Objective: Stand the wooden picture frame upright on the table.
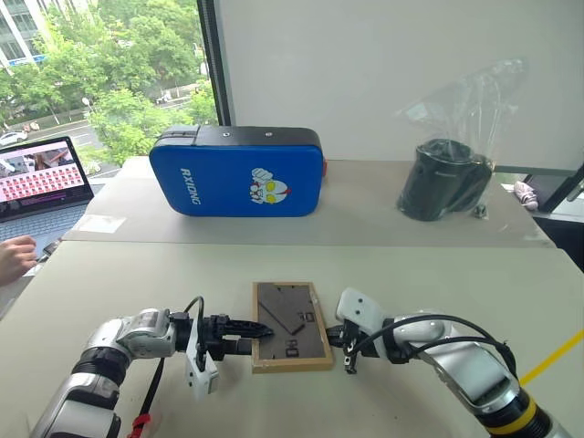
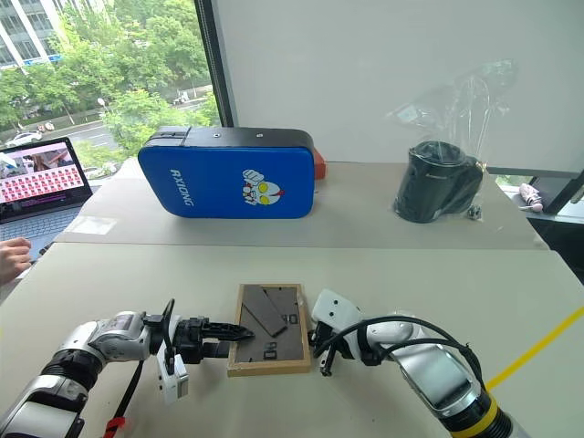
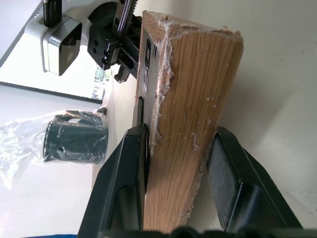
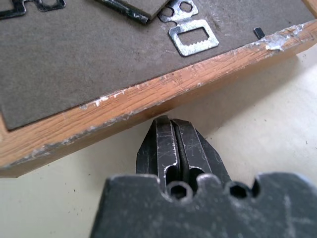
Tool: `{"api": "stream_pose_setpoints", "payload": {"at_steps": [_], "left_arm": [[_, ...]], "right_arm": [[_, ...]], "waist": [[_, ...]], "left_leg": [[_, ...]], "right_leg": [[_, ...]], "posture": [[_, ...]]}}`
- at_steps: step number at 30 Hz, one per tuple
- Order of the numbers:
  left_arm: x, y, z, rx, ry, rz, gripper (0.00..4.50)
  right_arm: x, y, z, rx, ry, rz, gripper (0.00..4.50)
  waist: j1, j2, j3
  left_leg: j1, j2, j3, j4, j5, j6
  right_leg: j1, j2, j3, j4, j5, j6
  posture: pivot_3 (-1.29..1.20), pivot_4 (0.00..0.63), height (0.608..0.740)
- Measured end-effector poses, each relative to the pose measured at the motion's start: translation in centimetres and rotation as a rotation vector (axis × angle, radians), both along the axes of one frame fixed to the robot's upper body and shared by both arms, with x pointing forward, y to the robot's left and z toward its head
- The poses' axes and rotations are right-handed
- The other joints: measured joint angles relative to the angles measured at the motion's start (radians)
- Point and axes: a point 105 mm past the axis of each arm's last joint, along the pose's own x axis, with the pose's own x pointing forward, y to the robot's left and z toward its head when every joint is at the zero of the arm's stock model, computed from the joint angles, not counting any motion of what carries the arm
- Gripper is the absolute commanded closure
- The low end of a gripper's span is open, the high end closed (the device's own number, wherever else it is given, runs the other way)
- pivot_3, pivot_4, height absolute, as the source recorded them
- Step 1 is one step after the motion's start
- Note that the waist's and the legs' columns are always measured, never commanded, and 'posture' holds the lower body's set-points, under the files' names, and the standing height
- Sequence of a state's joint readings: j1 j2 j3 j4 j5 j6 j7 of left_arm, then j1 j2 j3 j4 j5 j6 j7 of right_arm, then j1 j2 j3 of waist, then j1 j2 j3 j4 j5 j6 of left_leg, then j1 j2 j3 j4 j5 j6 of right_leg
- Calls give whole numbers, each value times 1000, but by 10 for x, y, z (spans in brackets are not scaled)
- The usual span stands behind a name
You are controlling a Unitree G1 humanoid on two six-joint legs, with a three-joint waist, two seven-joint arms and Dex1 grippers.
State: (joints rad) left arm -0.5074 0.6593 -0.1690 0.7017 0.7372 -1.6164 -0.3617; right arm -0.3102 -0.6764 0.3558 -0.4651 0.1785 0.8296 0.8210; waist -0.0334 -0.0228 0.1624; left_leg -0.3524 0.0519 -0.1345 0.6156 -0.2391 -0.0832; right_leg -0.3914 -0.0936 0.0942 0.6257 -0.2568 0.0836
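Note:
The wooden picture frame lies flat on the beige table with its dark back panel and stand flap facing up. My left gripper reaches in level from the left and is shut on the frame's left edge. In the left wrist view one finger presses the back panel and the other sits against the wood. My right gripper is shut with nothing in it. Its tips rest on the table against the frame's right wooden edge.
A big blue padded case stands at the back left, and a black cylinder in a clear plastic bag at the back right. A laptop and a person's hand are at the far left.

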Motion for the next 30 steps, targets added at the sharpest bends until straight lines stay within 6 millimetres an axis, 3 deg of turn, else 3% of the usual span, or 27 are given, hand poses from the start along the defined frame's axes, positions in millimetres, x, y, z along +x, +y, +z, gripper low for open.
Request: {"api": "stream_pose_setpoints", "payload": {"at_steps": [2, 5, 7, 9, 14, 17, 19, 24, 30], "left_arm": [[-1, 1, 0, -8, -1, 6, 3235], [-3, 4, 1, -7, -14, 11, 3235], [-4, 5, 0, -7, -19, 10, 3236], [-5, 3, 0, -10, -23, 7, 3236], [-5, -1, 1, -34, -35, 4, 3236], [-5, -3, 0, -39, -38, 2, 3236], [-5, -4, 0, -39, -41, 1, 3236], [-6, -2, -2, -37, -47, 10, 3236], [-7, -2, -3, -47, -45, 19, 3236]], "right_arm": [[13, -21, 8, -23, -14, -72, 4500], [48, -51, 56, 37, -117, -196, 4500], [60, -43, 95, 160, -189, -182, 3922], [62, -18, 107, 274, -150, -127, 3319], [50, 35, 87, 381, 151, 28, 1721], [41, 51, 83, 369, 277, 113, 589], [42, 50, 77, 360, 323, 107, 86], [32, 57, 47, 286, 467, 163, 35], [26, 66, 47, 276, 464, 228, 35]], "waist": [[2, 0, 0], [-9, 1, 2], [-14, 2, 2], [-15, 2, 2], [-8, 3, 2], [-2, 3, 3], [-1, 3, 3], [-8, 4, 2], [-9, 4, 2]], "left_leg": [[0, 0, 0, 0, 0, -1], [0, 0, 0, -1, 1, -2], [1, 0, 0, -3, 1, -2], [1, 0, -1, -3, 1, -2], [-3, -1, -1, -1, 1, -2], [-3, -1, -1, -2, 1, -2], [-3, -1, -1, -2, 1, -2], [-5, -1, -1, -2, 1, -2], [-4, -1, -1, -2, 2, -3]], "right_leg": [[0, 0, 0, 0, 0, 0], [-2, 0, 0, 1, 1, 0], [-2, 1, 0, 2, 0, -1], [-1, 1, 0, 3, 0, -1], [-4, -1, 0, 2, 5, -8], [-5, -1, 0, 3, 5, -8], [-5, -1, 0, 3, 5, -8], [-9, -1, 0, 5, 2, -4], [-9, 0, 0, 6, 1, -2]], "posture": [[0, 150, 740], [0, 150, 740], [0, 150, 740], [0, 150, 740], [0, 150, 740], [0, 150, 740], [0, 150, 740], [0, 150, 740], [0, 150, 740]]}}
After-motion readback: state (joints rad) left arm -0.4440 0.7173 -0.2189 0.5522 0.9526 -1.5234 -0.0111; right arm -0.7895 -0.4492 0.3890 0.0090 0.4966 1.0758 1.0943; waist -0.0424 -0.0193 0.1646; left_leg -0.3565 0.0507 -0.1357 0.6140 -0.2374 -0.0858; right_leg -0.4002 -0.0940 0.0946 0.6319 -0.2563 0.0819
